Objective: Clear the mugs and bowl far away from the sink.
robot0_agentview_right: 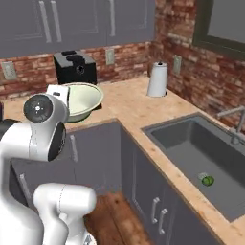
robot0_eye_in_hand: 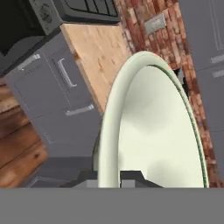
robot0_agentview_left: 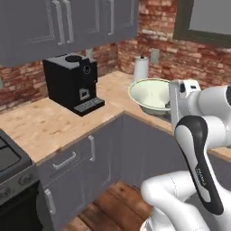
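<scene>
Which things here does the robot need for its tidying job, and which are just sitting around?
For the job:
- wide pale cream-green bowl, gripped at its rim
- large dark grey sink

Just sitting around:
- black coffee machine
- white paper towel roll
- small green thing in the sink

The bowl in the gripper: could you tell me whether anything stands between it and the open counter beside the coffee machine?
Nothing visible does. The bowl is held at its rim by the gripper, at the counter edge; the coffee machine stands further back, with bare wood in front.
</scene>
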{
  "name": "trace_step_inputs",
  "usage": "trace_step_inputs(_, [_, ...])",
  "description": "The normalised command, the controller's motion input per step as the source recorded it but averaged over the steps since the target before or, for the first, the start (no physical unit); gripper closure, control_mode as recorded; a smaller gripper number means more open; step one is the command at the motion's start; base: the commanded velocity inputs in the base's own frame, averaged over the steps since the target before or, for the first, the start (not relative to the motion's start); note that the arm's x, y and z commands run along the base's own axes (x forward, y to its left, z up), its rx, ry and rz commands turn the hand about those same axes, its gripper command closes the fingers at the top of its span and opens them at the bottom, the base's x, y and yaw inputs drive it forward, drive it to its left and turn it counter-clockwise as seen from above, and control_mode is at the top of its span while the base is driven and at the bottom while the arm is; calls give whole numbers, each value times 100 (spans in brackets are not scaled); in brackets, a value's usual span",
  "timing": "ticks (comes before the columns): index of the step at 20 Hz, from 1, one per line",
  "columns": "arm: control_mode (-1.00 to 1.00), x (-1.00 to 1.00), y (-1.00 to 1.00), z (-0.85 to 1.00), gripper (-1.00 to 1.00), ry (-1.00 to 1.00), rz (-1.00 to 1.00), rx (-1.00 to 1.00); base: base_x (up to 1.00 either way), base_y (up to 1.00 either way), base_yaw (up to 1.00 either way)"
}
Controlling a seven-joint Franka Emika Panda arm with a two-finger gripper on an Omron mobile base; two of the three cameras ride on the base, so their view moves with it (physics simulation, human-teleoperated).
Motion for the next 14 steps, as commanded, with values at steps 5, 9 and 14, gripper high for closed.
trace_step_inputs(5, [100,0,0,0,100,0,0,0,-5,54,99])
trace_step_inputs(9, [100,0,0,0,100,0,0,0,-15,62,97])
trace_step_inputs(14, [100,0,0,0,100,0,0,0,-19,74,93])
